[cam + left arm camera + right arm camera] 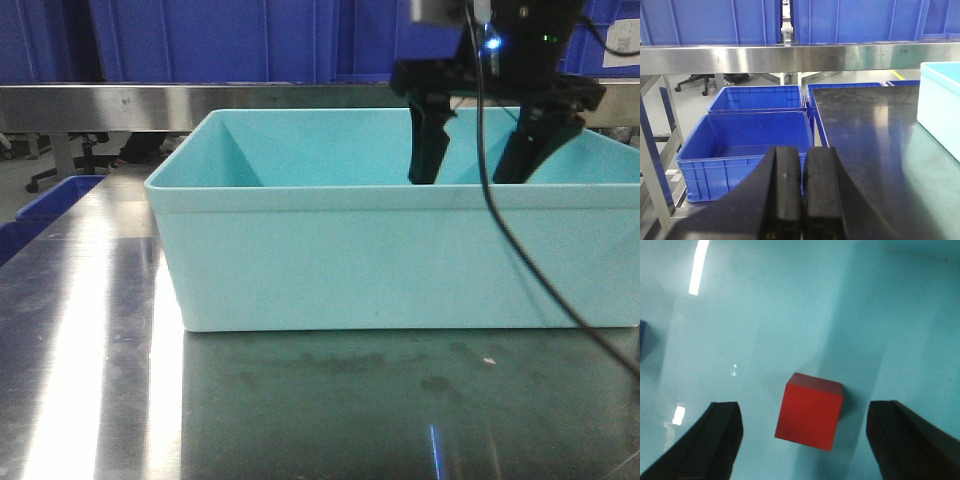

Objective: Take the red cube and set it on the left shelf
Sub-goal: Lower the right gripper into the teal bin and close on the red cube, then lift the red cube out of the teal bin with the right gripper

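Though front cam hides it, wrist cam shows red cube [809, 412] between wide-open right end effector [804, 410]

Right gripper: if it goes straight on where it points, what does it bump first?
Most likely the red cube, lying straight ahead on the tub floor. The right gripper is open wider than the cube, so its fingers might reach the floor instead.

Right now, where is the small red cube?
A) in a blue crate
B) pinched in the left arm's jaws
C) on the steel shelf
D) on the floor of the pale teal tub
D: the right wrist view shows the red cube sitting on the pale teal tub floor, between the right arm's open jaws and touching neither.
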Controlling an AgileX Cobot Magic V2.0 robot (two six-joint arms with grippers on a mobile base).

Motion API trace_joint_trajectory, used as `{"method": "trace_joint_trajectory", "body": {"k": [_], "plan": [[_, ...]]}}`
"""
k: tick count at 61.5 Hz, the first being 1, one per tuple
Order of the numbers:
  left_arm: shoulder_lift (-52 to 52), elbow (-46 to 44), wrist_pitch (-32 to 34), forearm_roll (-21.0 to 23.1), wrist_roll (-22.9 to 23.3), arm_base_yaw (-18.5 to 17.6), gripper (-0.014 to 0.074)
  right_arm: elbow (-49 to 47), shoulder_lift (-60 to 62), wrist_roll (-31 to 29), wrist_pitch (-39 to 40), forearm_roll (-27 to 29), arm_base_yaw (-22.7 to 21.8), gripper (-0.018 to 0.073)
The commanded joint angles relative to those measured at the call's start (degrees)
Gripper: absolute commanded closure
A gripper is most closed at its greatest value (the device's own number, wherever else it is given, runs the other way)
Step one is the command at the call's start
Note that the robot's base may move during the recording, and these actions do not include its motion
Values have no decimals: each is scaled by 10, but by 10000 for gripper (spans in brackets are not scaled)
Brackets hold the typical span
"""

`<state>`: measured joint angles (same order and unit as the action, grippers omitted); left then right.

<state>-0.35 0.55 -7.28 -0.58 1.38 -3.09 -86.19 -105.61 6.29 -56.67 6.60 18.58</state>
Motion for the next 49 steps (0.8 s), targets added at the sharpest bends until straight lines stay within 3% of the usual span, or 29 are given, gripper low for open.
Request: {"method": "trace_joint_trajectory", "body": {"k": [1, 25, 40, 49], "plan": [[-8, 13, 50, 2, 0, -2, 495, -22, 12, 5, 0, -3, 2, -59], [-8, 13, 50, 2, 0, -2, 495, -22, -39, 5, 8, -5, 12, -26], [-8, 13, 50, 2, 0, -2, 495, -22, -31, 5, 4, -10, 12, 301], [-8, 13, 50, 2, 0, -2, 495, -22, -14, 5, 8, -11, 12, 383]]}}
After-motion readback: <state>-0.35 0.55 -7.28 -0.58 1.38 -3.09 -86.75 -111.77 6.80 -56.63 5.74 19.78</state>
